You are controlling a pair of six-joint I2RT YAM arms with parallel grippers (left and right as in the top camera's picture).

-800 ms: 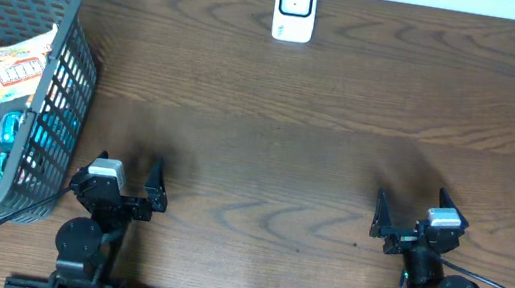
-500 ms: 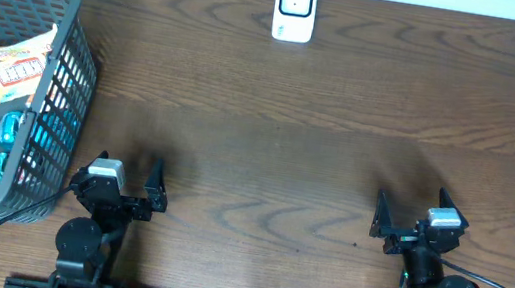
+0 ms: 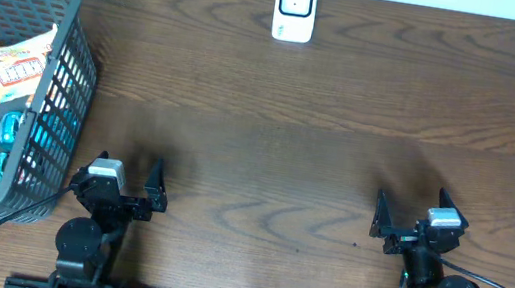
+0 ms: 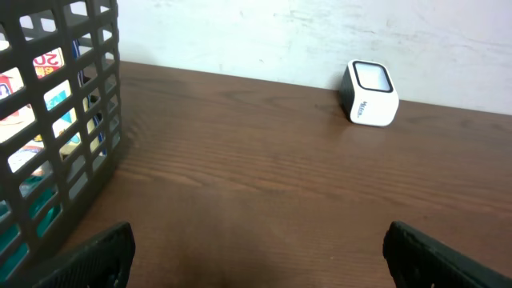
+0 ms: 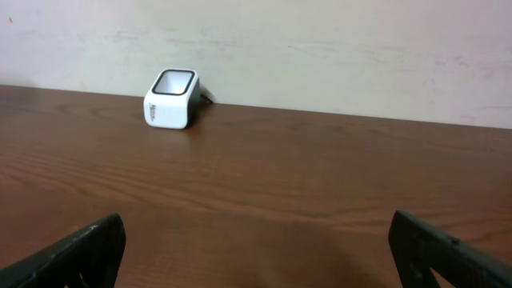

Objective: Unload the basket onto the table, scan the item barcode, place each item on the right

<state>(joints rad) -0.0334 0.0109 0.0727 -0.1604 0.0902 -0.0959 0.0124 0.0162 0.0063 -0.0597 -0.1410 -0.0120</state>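
Left gripper [image 4: 256, 250] beside basket [image 4: 112, 88] of items [image 3: 7, 71]

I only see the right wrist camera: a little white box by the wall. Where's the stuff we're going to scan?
Observer: In a dark mesh basket at the table's left edge, outside your view.
Operator: Is the other arm holding something already?
Observer: No. The left gripper is open and empty, just right of the basket's near corner.
Operator: What's on top in there?
Observer: A colourful snack packet leans near the top, with a blue-capped bottle below it. I can't make out a barcode.
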